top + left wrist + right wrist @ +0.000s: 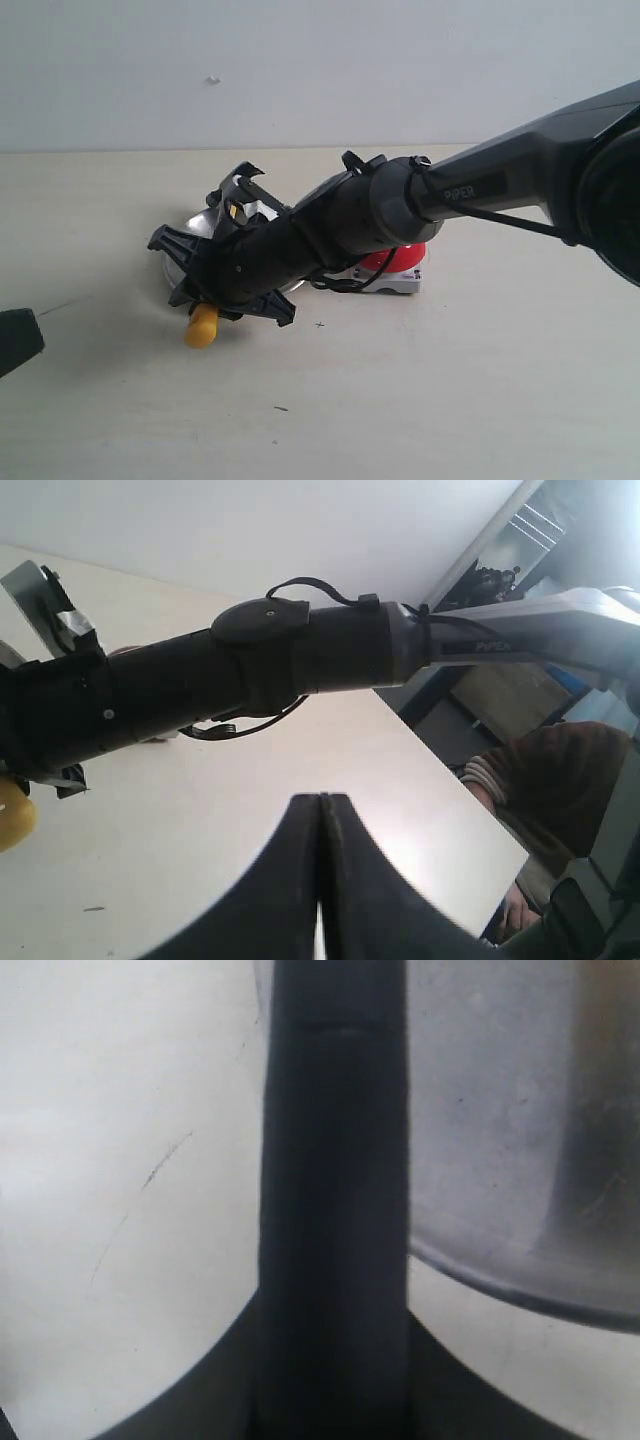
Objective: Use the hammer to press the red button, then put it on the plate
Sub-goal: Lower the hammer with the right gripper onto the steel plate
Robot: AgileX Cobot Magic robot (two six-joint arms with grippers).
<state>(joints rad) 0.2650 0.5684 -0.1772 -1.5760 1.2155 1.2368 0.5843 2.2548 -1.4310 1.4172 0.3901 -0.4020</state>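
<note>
Right gripper [222, 300] clamping hammer [202, 325] handle, frame centre-left; yellow butt sticking out below plate [200, 220] rim. Head probably hanging over plate, hidden by gripper. Left gripper [322, 880] sitting closed.

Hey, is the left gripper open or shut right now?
Shut. In the left wrist view the left gripper has its two dark fingers pressed together, with nothing between them.
</note>
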